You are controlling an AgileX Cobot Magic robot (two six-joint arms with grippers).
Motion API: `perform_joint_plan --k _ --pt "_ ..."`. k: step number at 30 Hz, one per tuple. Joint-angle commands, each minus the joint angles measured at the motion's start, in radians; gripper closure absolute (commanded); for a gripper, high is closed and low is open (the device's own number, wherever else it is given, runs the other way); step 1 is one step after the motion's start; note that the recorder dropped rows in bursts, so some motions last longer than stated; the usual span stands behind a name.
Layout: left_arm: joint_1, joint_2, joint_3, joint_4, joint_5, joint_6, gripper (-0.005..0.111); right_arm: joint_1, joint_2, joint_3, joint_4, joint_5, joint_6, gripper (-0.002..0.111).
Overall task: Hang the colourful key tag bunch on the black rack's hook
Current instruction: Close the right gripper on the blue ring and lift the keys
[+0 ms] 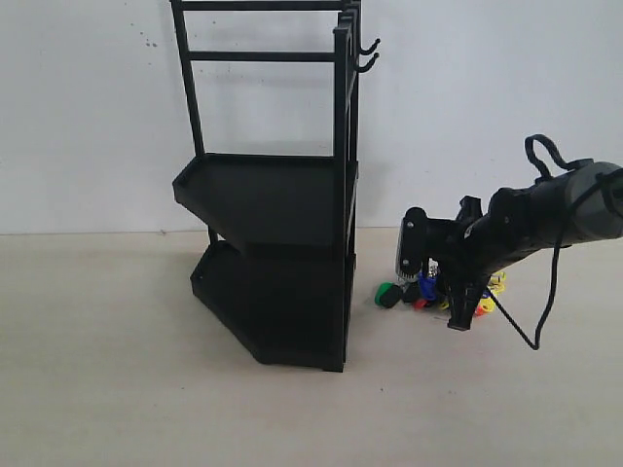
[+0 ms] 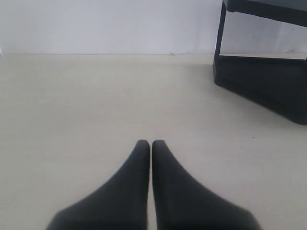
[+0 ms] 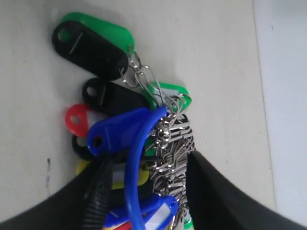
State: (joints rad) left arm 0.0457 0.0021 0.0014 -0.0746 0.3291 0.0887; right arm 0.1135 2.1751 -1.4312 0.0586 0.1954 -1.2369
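The colourful key tag bunch (image 1: 414, 293) lies on the table just right of the black rack (image 1: 273, 199). My right gripper (image 1: 458, 307) reaches down onto it. In the right wrist view the gripper (image 3: 148, 165) has its two dark fingers open around the bunch (image 3: 120, 132), with the blue-sleeved ring (image 3: 134, 163) and the metal clips between them. Green, black, red and yellow tags fan out on the table beyond the fingertips. Two small hooks (image 1: 368, 47) stick out at the rack's top right, far above the bunch. My left gripper (image 2: 151, 143) is shut and holds nothing, well above bare table.
The rack's lower tray (image 2: 268, 86) shows beyond the left gripper. A white wall runs behind the table. A black cable (image 1: 545, 292) loops down from the right arm.
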Motion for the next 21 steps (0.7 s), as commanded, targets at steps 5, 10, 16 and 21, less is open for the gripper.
perform_joint_plan --k 5,10,16,21 --pt "0.000 -0.002 -0.001 -0.007 -0.015 -0.010 0.102 -0.007 0.002 -0.008 -0.008 -0.002 0.009 0.063" --pt "0.000 -0.002 -0.001 -0.007 -0.015 -0.010 0.102 -0.006 0.002 -0.008 -0.008 0.006 0.017 0.063" --pt "0.000 -0.002 -0.001 -0.007 -0.015 -0.010 0.102 -0.006 0.023 -0.008 -0.008 0.012 0.033 0.063" --pt "0.000 -0.002 -0.001 -0.007 -0.015 -0.010 0.102 -0.006 0.023 -0.008 -0.008 -0.005 0.035 0.088"
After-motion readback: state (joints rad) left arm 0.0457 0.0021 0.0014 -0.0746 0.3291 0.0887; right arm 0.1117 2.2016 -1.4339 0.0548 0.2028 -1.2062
